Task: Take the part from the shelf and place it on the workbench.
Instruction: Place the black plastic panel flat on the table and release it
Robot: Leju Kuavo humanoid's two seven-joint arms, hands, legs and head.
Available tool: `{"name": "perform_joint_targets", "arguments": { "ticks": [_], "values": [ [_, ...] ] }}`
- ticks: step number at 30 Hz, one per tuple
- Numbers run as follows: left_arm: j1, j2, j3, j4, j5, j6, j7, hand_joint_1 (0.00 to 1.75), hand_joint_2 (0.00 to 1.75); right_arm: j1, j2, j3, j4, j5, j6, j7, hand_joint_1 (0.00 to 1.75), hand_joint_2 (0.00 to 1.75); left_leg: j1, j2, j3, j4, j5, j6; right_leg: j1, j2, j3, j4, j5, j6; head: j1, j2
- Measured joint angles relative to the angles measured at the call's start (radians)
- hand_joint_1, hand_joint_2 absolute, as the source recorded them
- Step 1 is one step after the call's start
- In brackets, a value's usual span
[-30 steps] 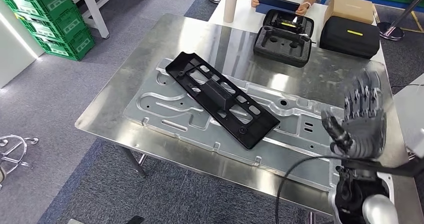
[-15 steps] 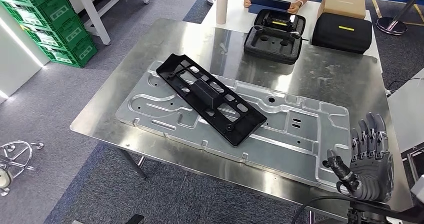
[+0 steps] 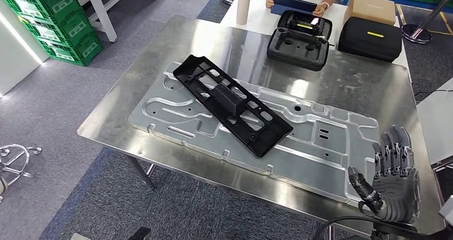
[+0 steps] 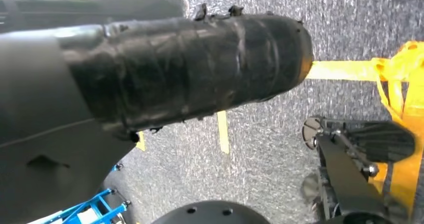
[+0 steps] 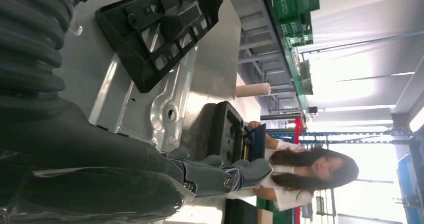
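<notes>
I've got my right hand raised upright over the workbench's near right corner, palm turned inward, fingers spread and holding nothing. The black part lies flat and diagonal across the stamped metal panel mid-bench, well apart from the hand. The left hand is open over the floor, holding nothing.

Green crates, black foam case

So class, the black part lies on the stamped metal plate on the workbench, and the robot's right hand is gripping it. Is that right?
Not quite. The black part does lie on the stamped metal plate, but the right hand is apart from it near the workbench corner, fingers spread and holding nothing, as the head view shows.
</notes>
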Motion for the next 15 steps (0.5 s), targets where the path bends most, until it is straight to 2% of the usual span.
{"name": "perform_joint_targets", "arguments": {
  "ticks": [1,2,3,4,6,7,8,10,12,13,15],
  "values": [
    [0.001,-0.002,0.001,0.0,0.001,0.0,0.0,0.0,0.0,0.001,0.0,0.001,0.0,0.0,0.0,0.0,0.0,1.75,0.001,0.0,-0.002,0.0,0.001,0.0,-0.005,0.0,-0.028,0.059,-0.021,0.005,0.0,0.0],
    [0.001,-0.003,0.003,0.0,0.002,0.0,0.0,0.0,0.0,0.003,0.0,0.001,0.0,0.0,0.0,0.0,0.0,1.75,0.002,0.0,-0.003,0.0,0.001,-0.001,-0.01,0.0,-0.044,0.092,-0.027,0.009,0.0,0.0],
    [0.002,-0.004,0.004,0.0,0.003,0.0,0.0,0.0,0.0,0.003,-0.001,0.001,0.0,0.0,0.0,0.0,0.0,1.75,0.004,0.0,-0.003,0.0,0.002,-0.003,-0.014,-0.001,-0.042,0.087,-0.014,0.012,0.0,0.0],
    [0.001,-0.004,0.005,0.0,0.004,0.0,0.0,0.0,0.0,0.004,-0.001,0.001,0.0,0.0,-0.001,0.0,0.0,1.75,0.007,0.0,-0.003,0.0,0.002,-0.006,-0.018,-0.001,-0.019,0.041,0.015,0.012,0.0,0.0],
    [0.0,-0.004,0.006,0.0,0.005,0.0,0.0,0.0,0.0,0.002,-0.002,0.002,0.0,-0.001,-0.004,0.0,0.0,1.75,0.012,-0.002,-0.001,0.0,0.003,-0.016,-0.022,-0.001,0.057,-0.111,0.084,0.013,0.0,0.0],
    [0.0,-0.004,0.008,0.0,0.005,0.0,0.0,0.0,0.0,0.001,-0.002,0.003,0.0,-0.003,-0.006,0.0,0.0,1.75,0.014,-0.003,-0.002,0.0,0.004,-0.023,-0.021,0.0,0.089,-0.176,0.103,0.009,0.0,0.0],
    [-0.001,-0.004,0.009,0.0,0.005,0.0,0.001,0.0,0.0,0.0,-0.004,0.004,-0.001,-0.005,-0.009,0.0,0.0,1.75,0.014,-0.004,-0.004,-0.001,0.005,-0.032,-0.019,0.001,0.107,-0.217,0.11,0.003,0.0,0.0],
    [-0.002,-0.004,0.012,0.0,0.005,0.0,0.002,0.0,0.0,-0.001,-0.007,0.006,-0.002,-0.008,-0.015,0.0,0.0,1.75,0.014,-0.004,-0.005,-0.007,0.009,-0.049,-0.013,0.002,0.11,-0.233,0.106,-0.015,-0.001,0.0],
    [-0.002,-0.004,0.014,0.0,0.005,-0.001,0.003,0.0,0.0,0.0,-0.009,0.008,-0.004,-0.01,-0.018,-0.001,0.0,1.75,0.015,-0.003,-0.003,-0.007,0.005,-0.062,-0.014,0.001,0.114,-0.239,0.112,-0.032,-0.003,0.0],
    [-0.002,-0.004,0.015,0.0,0.005,-0.001,0.004,0.0,0.0,-0.001,-0.009,0.009,-0.004,-0.011,-0.019,-0.001,0.0,1.75,0.014,-0.002,-0.01,0.011,-0.01,-0.064,-0.014,-0.001,0.118,-0.245,0.116,-0.04,-0.005,0.0],
    [-0.002,0.001,0.018,0.0,0.005,-0.002,0.005,0.0,0.0,0.0,-0.009,0.01,-0.005,-0.014,-0.02,-0.001,0.0,1.75,0.008,0.0,-0.059,0.123,-0.076,-0.056,-0.009,-0.004,0.122,-0.251,0.122,-0.053,-0.009,0.0]
  ]
}}
